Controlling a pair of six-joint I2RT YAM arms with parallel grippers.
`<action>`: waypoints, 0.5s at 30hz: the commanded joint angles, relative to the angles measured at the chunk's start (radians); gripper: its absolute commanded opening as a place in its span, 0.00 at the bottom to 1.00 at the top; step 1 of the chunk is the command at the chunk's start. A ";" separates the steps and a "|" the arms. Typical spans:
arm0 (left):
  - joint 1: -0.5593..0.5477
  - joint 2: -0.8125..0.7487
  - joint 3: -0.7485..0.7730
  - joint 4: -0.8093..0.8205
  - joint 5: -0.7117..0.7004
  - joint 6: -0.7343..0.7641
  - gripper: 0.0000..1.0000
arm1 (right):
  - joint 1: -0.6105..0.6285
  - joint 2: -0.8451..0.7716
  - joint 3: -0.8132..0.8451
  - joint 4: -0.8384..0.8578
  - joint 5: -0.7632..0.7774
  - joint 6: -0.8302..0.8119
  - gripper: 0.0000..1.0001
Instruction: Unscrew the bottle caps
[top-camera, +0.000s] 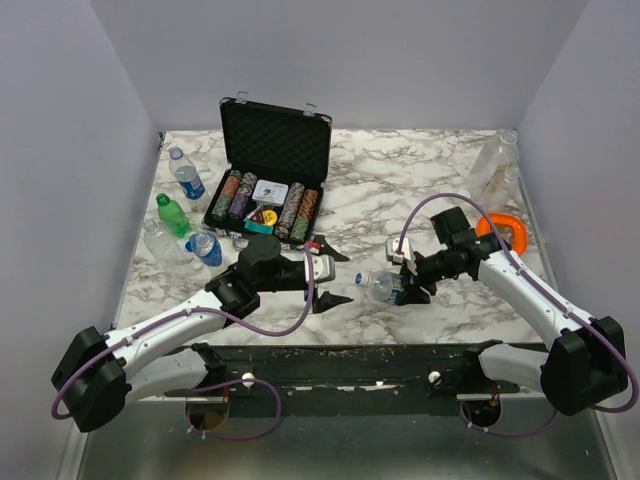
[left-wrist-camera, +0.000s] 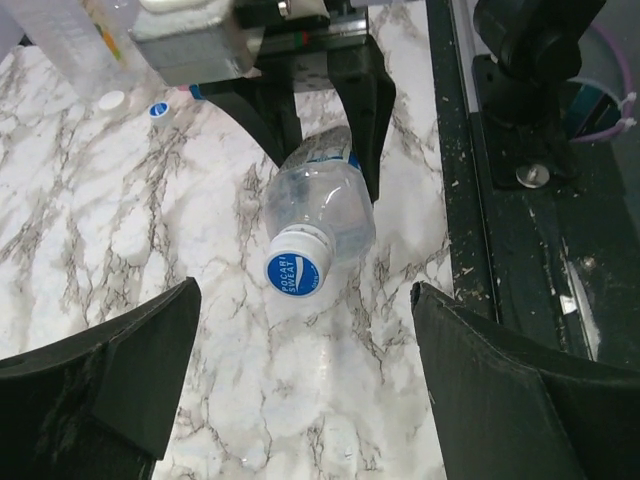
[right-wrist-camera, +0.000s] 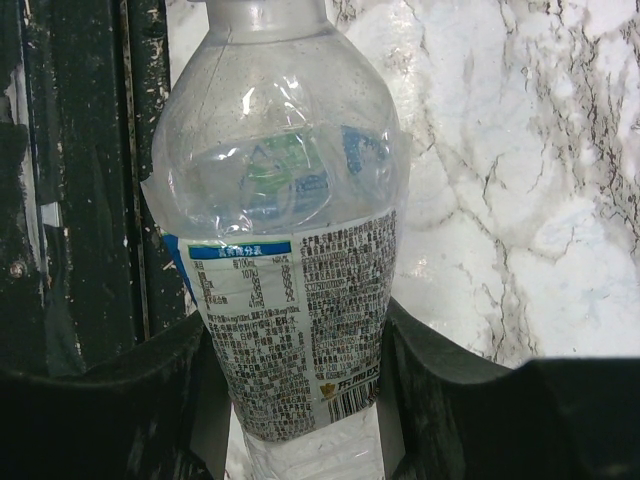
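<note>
A clear bottle (top-camera: 387, 288) with a blue and white label is held sideways above the table, near the front edge. Its blue-and-white cap (top-camera: 363, 280) is on and points left. My right gripper (top-camera: 408, 288) is shut on the bottle's body. In the right wrist view the bottle (right-wrist-camera: 290, 200) fills the gap between my fingers (right-wrist-camera: 470, 400). My left gripper (top-camera: 336, 277) is open and empty, just left of the cap. In the left wrist view the cap (left-wrist-camera: 297, 270) faces the camera, a short way beyond my open gripper (left-wrist-camera: 305, 390), apart from both fingers.
An open black chip case (top-camera: 268, 165) stands at the back. Several bottles, one of them green (top-camera: 173, 215), lie at the left. Clear bottles (top-camera: 497, 160) and an orange object (top-camera: 505, 228) are at the right. Two loose caps (left-wrist-camera: 112, 99) lie beyond the held bottle.
</note>
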 joint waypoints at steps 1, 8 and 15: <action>-0.020 0.080 0.043 0.002 0.067 0.141 0.91 | 0.002 -0.002 0.011 -0.018 -0.035 -0.016 0.29; -0.034 0.195 0.115 -0.008 0.073 0.142 0.82 | 0.002 -0.003 0.011 -0.018 -0.033 -0.016 0.29; -0.037 0.247 0.150 -0.067 0.053 0.148 0.72 | 0.002 -0.003 0.011 -0.018 -0.033 -0.017 0.29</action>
